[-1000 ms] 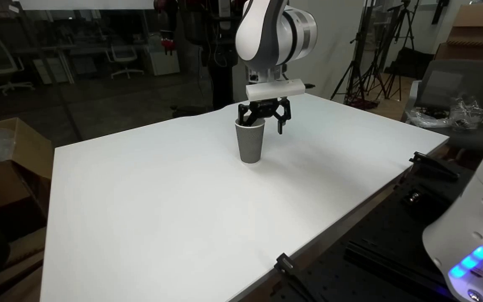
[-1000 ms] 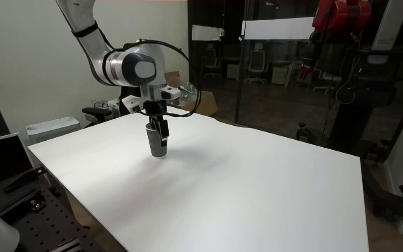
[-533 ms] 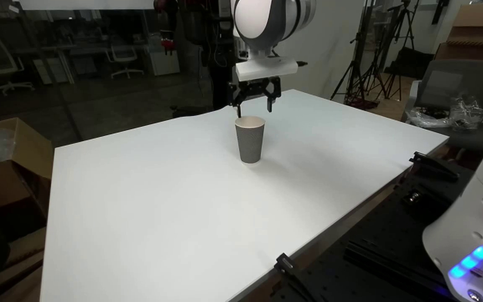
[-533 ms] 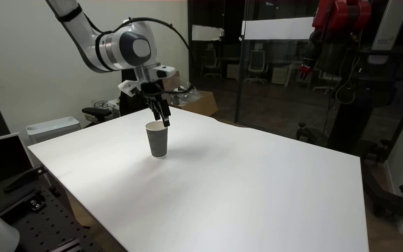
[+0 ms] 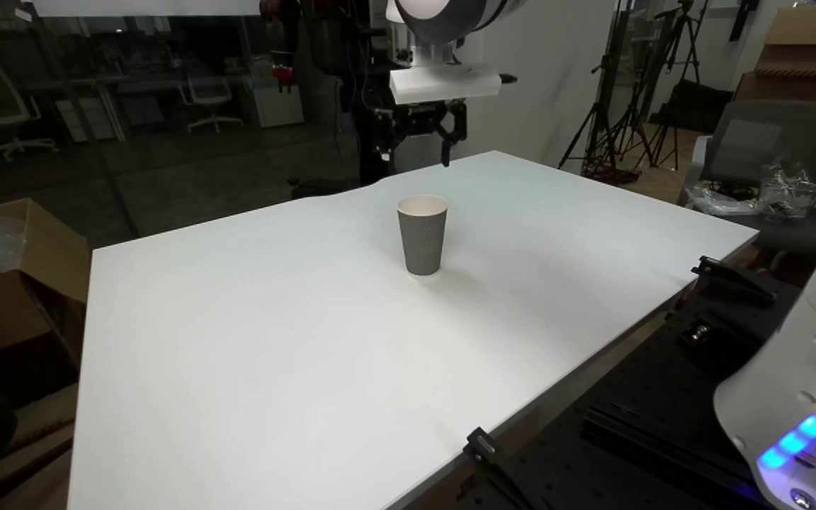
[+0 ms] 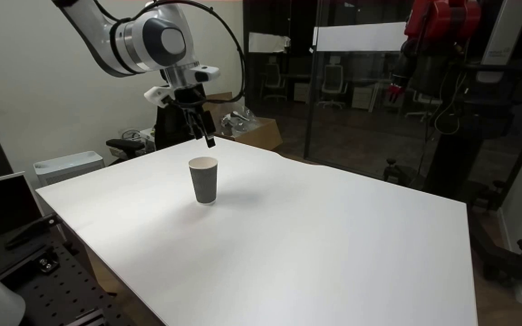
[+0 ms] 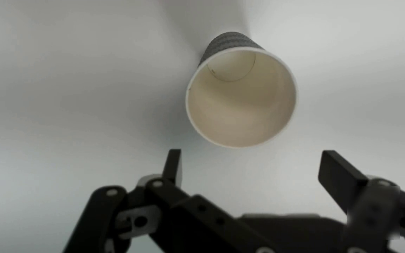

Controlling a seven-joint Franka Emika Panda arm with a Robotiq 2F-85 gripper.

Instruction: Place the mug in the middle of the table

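Note:
The mug, a grey tapered cup with a white rim (image 5: 422, 244) (image 6: 205, 183), stands upright on the white table (image 5: 259, 368) (image 6: 333, 253) in both exterior views. In the wrist view I look down into the mug (image 7: 241, 102) and its pale inside holds nothing. My gripper (image 5: 415, 158) (image 6: 204, 139) is above the mug and apart from it, higher than its rim. In the wrist view the gripper's two fingers (image 7: 251, 163) are wide apart with only the table behind them, and the mug lies beyond the fingertips.
Black clamps (image 5: 482, 446) grip the table edge near the robot base (image 5: 797, 397). A cardboard box (image 5: 22, 283) stands beside the table. A chair with plastic wrap (image 5: 769, 163) is past another edge. A monitor (image 6: 2, 213) stands beyond a table corner.
The gripper was around the mug's rim, one finger inside. It has since risen up and back from the mug, its fingers spread. The mug has stayed in place.

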